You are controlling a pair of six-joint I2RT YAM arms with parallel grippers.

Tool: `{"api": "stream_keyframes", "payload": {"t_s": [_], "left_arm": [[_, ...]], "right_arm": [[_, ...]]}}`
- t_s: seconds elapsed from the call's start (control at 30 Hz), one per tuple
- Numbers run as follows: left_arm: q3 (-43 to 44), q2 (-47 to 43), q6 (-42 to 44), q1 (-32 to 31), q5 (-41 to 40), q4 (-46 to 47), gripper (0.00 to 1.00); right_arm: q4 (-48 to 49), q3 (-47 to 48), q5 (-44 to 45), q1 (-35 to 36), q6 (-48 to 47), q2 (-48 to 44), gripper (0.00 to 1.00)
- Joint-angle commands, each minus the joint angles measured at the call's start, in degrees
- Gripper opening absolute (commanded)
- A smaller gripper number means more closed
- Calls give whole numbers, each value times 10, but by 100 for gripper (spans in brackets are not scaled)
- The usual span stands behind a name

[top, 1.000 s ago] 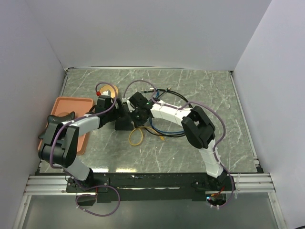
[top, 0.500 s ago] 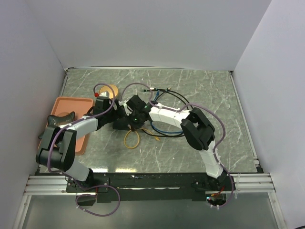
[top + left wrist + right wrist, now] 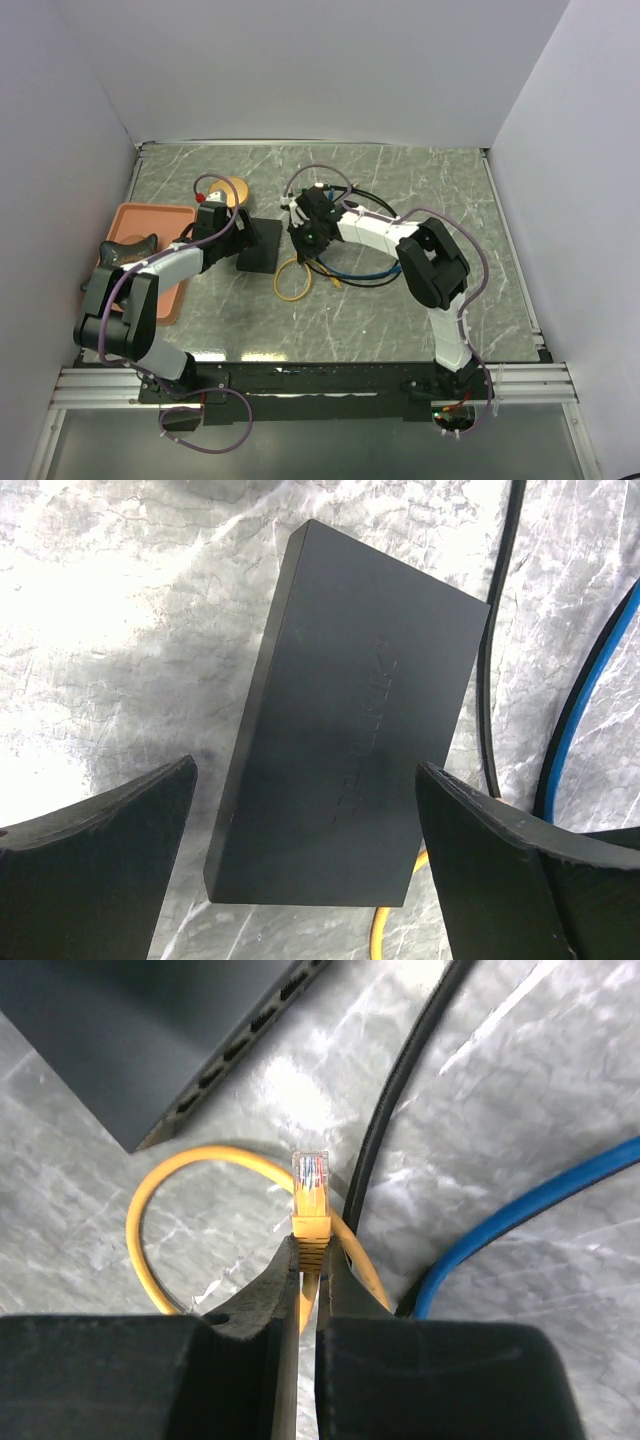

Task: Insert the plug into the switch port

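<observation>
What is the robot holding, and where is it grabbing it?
Right gripper: jaws pinch the plug by its yellow boot, behind the clear tip. Left gripper: jaws open over the switch, holding nothing.

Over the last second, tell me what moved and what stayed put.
The right gripper, still shut on the yellow plug, drew back rightward from the switch, uncovering it; the yellow cable loop trailed along. Nothing was taken or let go. The switch, the orange tray and the open left gripper stayed roughly in place.
</observation>
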Motion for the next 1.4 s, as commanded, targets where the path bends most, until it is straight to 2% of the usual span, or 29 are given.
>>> {"api": "stream_keyframes", "payload": {"t_s": [0.0, 0.33, 0.73, 1.03, 1.37], "left_arm": [[19, 6, 11, 1, -2, 6, 97], [34, 17, 20, 1, 2, 5, 98], [40, 32, 35, 1, 20, 10, 98], [-18, -26, 21, 0, 41, 25, 99], [-82, -108, -26, 5, -4, -2, 99]], "right_arm": [[-28, 66, 6, 10, 3, 32, 0], [-120, 157, 1, 26, -26, 100, 0], [-131, 172, -14, 83, -65, 108, 0], [-123, 172, -38, 104, -73, 109, 0], [-87, 166, -40, 117, -53, 96, 0]]}}
